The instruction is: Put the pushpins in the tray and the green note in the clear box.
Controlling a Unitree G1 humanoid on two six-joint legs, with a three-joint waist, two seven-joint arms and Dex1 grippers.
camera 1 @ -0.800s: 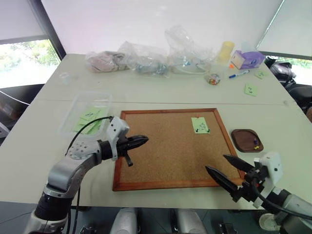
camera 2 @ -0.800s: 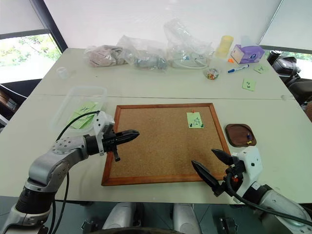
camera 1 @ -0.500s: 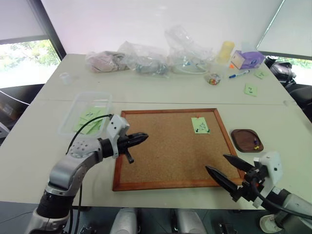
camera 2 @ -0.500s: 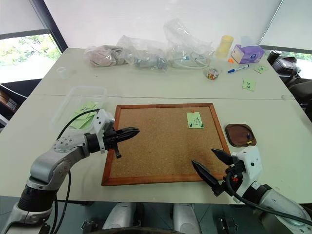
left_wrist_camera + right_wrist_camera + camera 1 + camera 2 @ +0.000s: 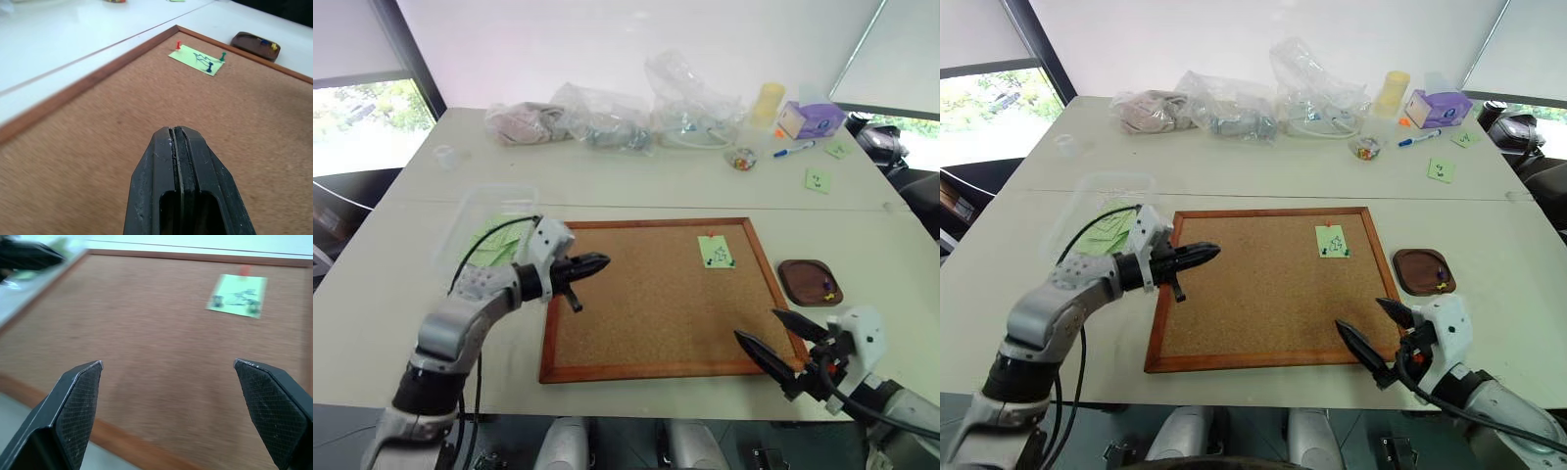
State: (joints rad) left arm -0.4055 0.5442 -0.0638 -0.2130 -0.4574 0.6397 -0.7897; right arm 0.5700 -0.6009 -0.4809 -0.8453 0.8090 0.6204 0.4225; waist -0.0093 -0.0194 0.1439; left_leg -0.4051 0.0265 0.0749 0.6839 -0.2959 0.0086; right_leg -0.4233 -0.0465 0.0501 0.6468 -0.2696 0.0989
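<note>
On cork board [image 5: 658,294]: green note [image 5: 716,252] pinned near far right corner, pins [image 5: 209,67] in it; tray [image 5: 810,282] just right, clear box [image 5: 489,230] left. Left gripper [image 5: 592,264] jaws pressed together, right gripper [image 5: 780,343] jaws spread. Best approached from above, pinching one pinhead squarely, pulling straight up.

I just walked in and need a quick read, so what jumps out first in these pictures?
The big cork board in the middle of the table, with a green note pinned near its far right corner. The left gripper hovers shut over the board's left edge; the right gripper, fingers wide open, waits at its near right corner.
</note>
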